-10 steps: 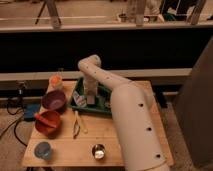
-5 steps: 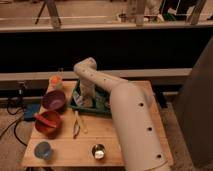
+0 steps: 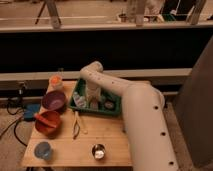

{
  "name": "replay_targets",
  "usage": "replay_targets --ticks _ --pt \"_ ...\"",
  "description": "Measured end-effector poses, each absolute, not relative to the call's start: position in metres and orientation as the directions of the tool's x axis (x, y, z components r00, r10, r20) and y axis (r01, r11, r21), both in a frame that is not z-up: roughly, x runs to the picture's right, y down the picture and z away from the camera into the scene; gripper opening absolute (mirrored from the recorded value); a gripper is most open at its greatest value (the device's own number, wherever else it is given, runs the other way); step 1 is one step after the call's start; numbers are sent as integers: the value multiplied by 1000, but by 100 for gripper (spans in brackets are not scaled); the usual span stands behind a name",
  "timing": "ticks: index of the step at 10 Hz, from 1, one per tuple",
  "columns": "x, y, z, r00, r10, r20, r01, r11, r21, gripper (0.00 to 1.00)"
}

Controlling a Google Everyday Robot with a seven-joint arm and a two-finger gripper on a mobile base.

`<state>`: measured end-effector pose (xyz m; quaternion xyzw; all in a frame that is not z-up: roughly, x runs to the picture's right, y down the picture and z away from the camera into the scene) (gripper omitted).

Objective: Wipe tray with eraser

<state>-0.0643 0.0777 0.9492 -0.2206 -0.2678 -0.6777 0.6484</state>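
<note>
The green tray (image 3: pixel 114 107) sits at the back middle of the wooden table (image 3: pixel 75 145). My white arm reaches from the right over it, and my gripper (image 3: pixel 92 100) points down inside the tray's left half. A pale object under the gripper may be the eraser; I cannot make it out clearly. A small round dark thing (image 3: pixel 108 104) lies in the tray to the right of the gripper.
A purple bowl (image 3: pixel 53 100) and a red bowl (image 3: pixel 48 122) stand left of the tray. An orange cup (image 3: pixel 56 81) is at the back left. A blue cup (image 3: pixel 43 150) and a metal cup (image 3: pixel 98 151) stand near the front edge. Tongs (image 3: pixel 77 124) lie in front of the tray.
My arm's elbow and gripper have shifted slightly right over the tray. Nothing else on the table has moved.
</note>
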Motion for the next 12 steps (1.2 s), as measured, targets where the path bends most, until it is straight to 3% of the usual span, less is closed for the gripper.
replay_targets --ticks 7,12 --pt "-33 51 969 34 -762 647 998 58 16 0" --pt "-91 32 967 -30 -783 621 997 17 69 0"
